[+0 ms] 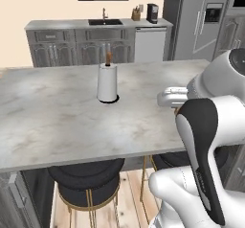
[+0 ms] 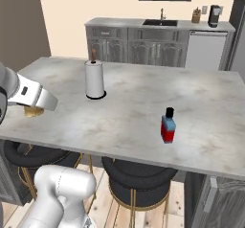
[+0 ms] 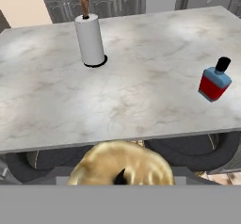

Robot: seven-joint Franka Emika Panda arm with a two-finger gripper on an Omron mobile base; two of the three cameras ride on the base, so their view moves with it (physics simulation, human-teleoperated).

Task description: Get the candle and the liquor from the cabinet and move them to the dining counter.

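The liquor bottle (image 2: pixel 168 125) already stands upright on the island worktop (image 2: pixel 129 102), near its front edge and well apart from the paper-towel roll (image 2: pixel 94 79) farther back. That leaves the candle. In the hand view a rounded, golden-yellow lump (image 3: pixel 121 167) sits right at the fingers (image 3: pixel 121 177), close against the lens; going by the task it is probably the candle, and the fingers look partly closed around it, though the 1 dark tip that shows is its wick, so the grip itself cannot be confirmed.

The relation that matters: the hand hovers just outside the front edge of the worktop, above the black stools (image 3: pixel 197 148), so the free marble lies straight ahead of the fingers. The bottle is ahead and to the right in that view, the roll ahead and to the left, with a wide bare stretch between them for the set-down.
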